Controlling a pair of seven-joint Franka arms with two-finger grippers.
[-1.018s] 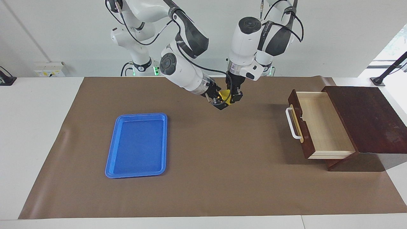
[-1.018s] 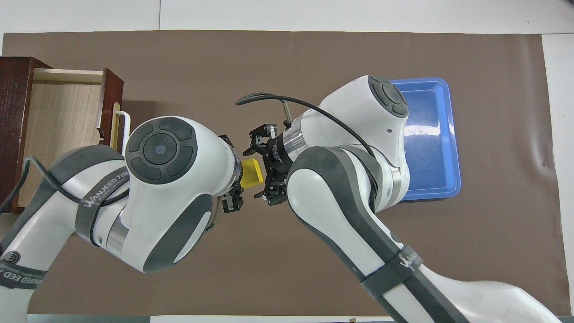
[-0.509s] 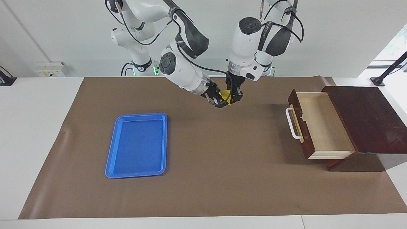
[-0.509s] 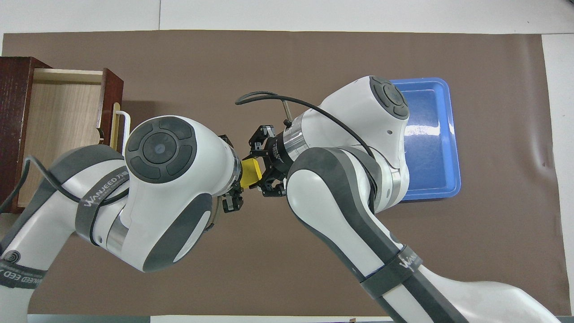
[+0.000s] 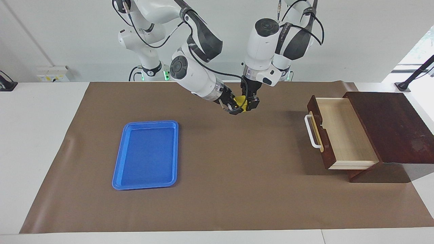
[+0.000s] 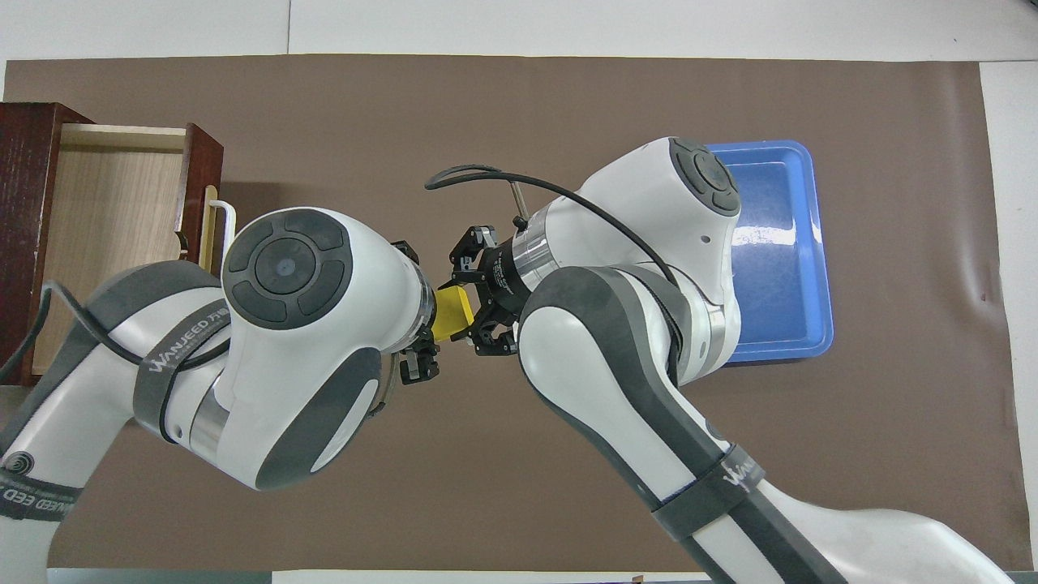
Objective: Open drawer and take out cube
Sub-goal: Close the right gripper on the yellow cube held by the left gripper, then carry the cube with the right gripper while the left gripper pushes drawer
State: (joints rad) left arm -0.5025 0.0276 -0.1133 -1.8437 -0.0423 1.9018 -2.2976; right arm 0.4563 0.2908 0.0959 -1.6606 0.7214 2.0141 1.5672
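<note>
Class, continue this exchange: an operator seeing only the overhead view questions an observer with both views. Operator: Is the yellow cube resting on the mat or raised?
Observer: Raised; in the facing view the cube hangs over the mat, between the right gripper and the left gripper.
Operator: An arm hides part of the drawer. Anything inside?
Observer: Nothing; the drawer is pulled out, its floor bare.
Operator: And the tray's hidden corner?
Observer: The blue tray holds nothing.
</note>
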